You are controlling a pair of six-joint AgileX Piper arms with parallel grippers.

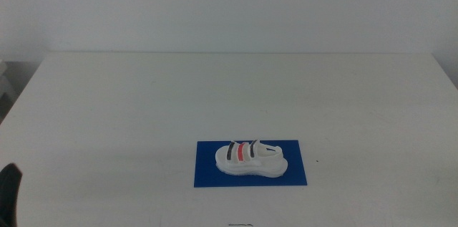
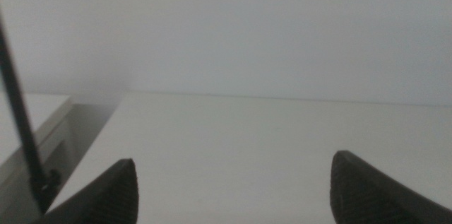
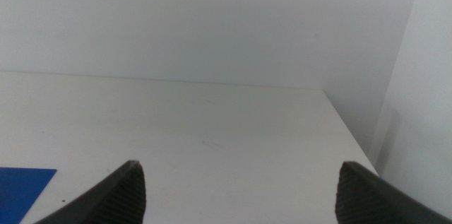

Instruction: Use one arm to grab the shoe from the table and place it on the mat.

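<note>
The white shoe (image 1: 250, 157) with two dark straps and one red strap lies on the dark blue mat (image 1: 207, 173) near the front middle of the white table (image 1: 215, 91). No gripper touches it. My left gripper (image 2: 233, 189) is open and empty, with its jaws wide apart over bare table; a dark part of it shows at the bottom left edge of the middle view (image 1: 8, 191). My right gripper (image 3: 240, 192) is open and empty; a corner of the mat (image 3: 21, 189) shows in its wrist view. The right arm is out of the middle view.
A white wall stands behind the table's far edge (image 1: 236, 53). A thin black cable (image 2: 21, 125) and a pale ledge beside the table (image 2: 35, 121) show in the left wrist view. The table's right edge (image 3: 349, 136) shows in the right wrist view.
</note>
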